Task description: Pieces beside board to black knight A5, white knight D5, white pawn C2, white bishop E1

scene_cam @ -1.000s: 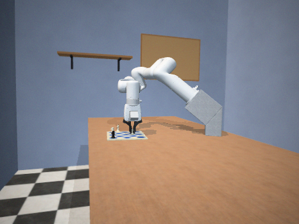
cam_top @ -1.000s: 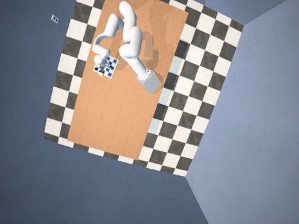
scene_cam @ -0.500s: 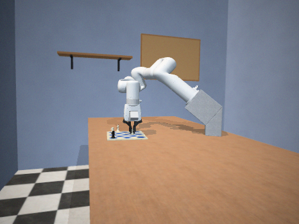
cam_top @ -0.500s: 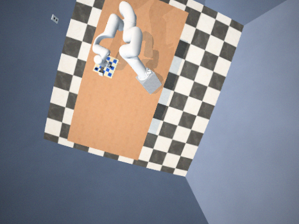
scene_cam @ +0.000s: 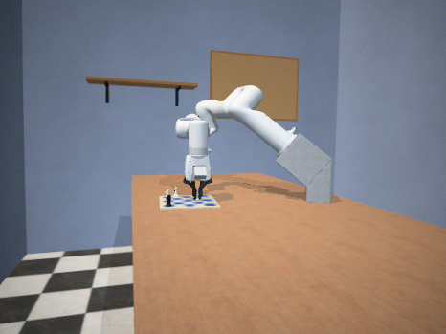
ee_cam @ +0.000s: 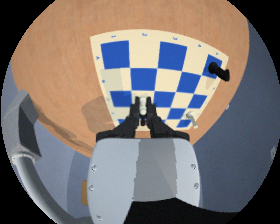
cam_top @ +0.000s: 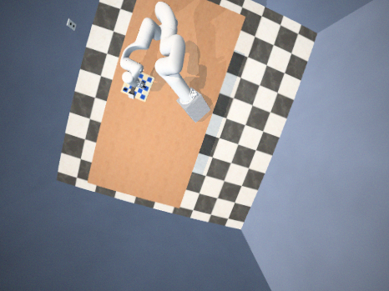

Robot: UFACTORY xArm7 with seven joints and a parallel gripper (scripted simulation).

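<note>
The board (cam_top: 140, 99) (scene_cam: 189, 208) (ee_cam: 144, 52) lies under my gripper. My gripper (scene_cam: 197, 197) (ee_cam: 142, 102) is shut on the white pawn, low over the board at square C2. The pawn shows small between the fingertips; whether its base touches the board cannot be told. The black knight (scene_cam: 168, 201) (ee_cam: 214, 68) stands upright on A5. A white piece, which looks like the white knight (scene_cam: 167, 192) (ee_cam: 191, 119), stands upright at D5, partly behind the black knight in the exterior view. Another white piece (scene_cam: 176, 191), perhaps the bishop, stands upright near the board's far edge; the gripper hides that area in the wrist view.
The wooden table (cam_top: 138, 146) (scene_cam: 287, 263) carries the board and the robot's grey base block (cam_top: 194, 107) (scene_cam: 306, 160). The table's edge runs close beside the board's column 5 side. A shelf (scene_cam: 141, 82) and a framed board (scene_cam: 256, 83) hang on the wall behind.
</note>
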